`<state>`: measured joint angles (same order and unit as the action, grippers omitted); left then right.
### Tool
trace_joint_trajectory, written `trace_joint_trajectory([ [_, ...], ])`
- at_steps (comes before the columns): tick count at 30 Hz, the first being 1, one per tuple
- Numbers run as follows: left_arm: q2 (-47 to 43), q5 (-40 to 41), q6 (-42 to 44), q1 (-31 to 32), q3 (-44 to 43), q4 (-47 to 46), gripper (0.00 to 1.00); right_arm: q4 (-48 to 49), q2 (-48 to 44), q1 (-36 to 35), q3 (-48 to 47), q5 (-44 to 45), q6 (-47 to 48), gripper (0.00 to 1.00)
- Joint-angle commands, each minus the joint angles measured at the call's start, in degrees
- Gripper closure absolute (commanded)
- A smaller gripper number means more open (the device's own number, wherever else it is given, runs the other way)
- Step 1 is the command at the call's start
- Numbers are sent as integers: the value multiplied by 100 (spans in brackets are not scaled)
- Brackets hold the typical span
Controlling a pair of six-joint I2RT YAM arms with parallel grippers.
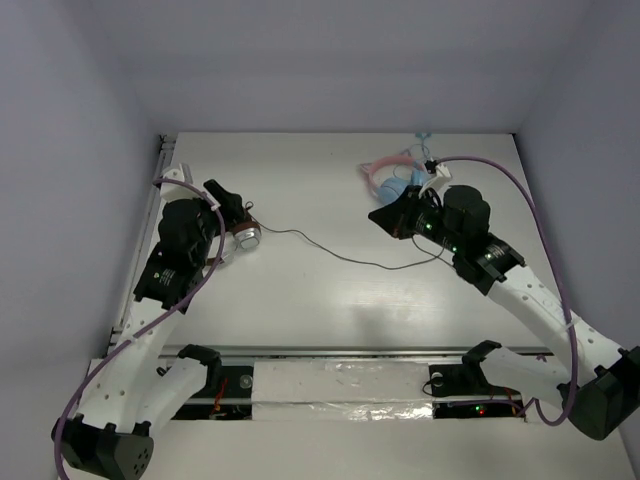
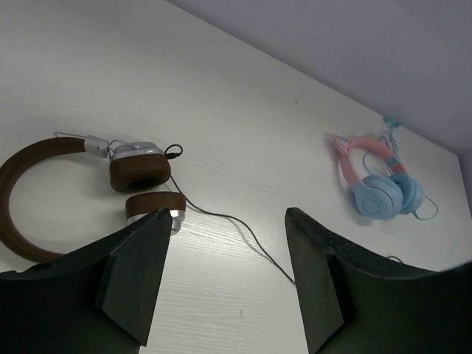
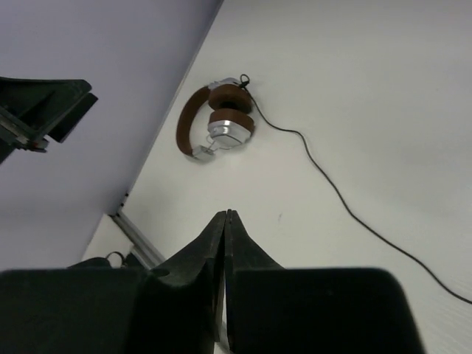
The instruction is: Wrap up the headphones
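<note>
The headphones (image 2: 139,173) lie flat at the table's left side, brown headband (image 2: 18,195) to the left and the two earcups folded together. Their thin dark cable (image 2: 236,225) trails right across the table (image 1: 340,255). My left gripper (image 2: 225,217) hovers open high above the earcups, with nothing between its fingers. From above, a silver earcup (image 1: 246,237) with its brown cushion, part of the headband and the cable show past the left gripper (image 1: 228,203). My right gripper (image 3: 226,214) is shut and empty, and the headphones (image 3: 217,122) lie far off in its view. It hangs near the cable's far end (image 1: 385,215).
Smaller pink-and-light-blue headphones (image 1: 395,178) lie at the back right, just behind my right arm. They also appear in the left wrist view (image 2: 376,184). A metal rail (image 1: 145,250) runs along the table's left edge and another (image 1: 340,352) along the near edge. Grey walls enclose the table.
</note>
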<state>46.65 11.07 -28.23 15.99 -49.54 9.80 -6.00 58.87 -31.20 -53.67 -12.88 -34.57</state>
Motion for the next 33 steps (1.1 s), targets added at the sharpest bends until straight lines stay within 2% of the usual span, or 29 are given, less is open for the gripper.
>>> trace_joint_trajectory([
  [1,1,474,-139,-26,23,39,40,204,-16,-70,-127,348,240,98],
  [5,317,1045,-236,-26,-82,294,55,178,-69,-123,-4,374,275,100],
  [6,388,1203,-244,-182,-100,399,64,161,-78,-175,6,401,284,100],
  [8,633,1021,-227,-516,-109,470,74,125,-95,-176,32,436,319,100],
  [9,721,776,-201,-935,-100,548,80,125,-139,-176,67,462,328,100],
  [10,818,687,-183,-1166,-100,566,81,117,-165,-176,93,480,328,100],
  [14,1573,431,-69,-2177,-135,830,76,108,-280,-229,173,497,354,100],
  [17,1820,256,-7,-2704,-4,647,59,81,-385,-229,260,497,372,100],
  [18,1864,73,28,-2802,40,480,45,108,-464,-229,330,506,354,100],
  [19,1926,10,28,-2864,76,409,42,125,-517,-229,331,515,354,100],
  [22,2330,-105,159,-2970,-3,417,40,152,-596,-229,462,550,345,91],
  [23,2531,-79,177,-2970,-38,435,40,152,-622,-229,506,568,345,84],
  [26,2795,-166,204,-3031,-65,347,40,143,-640,-229,576,577,380,73],
  [33,3578,-386,300,-3031,-197,329,53,248,-666,-229,744,611,389,69],
])
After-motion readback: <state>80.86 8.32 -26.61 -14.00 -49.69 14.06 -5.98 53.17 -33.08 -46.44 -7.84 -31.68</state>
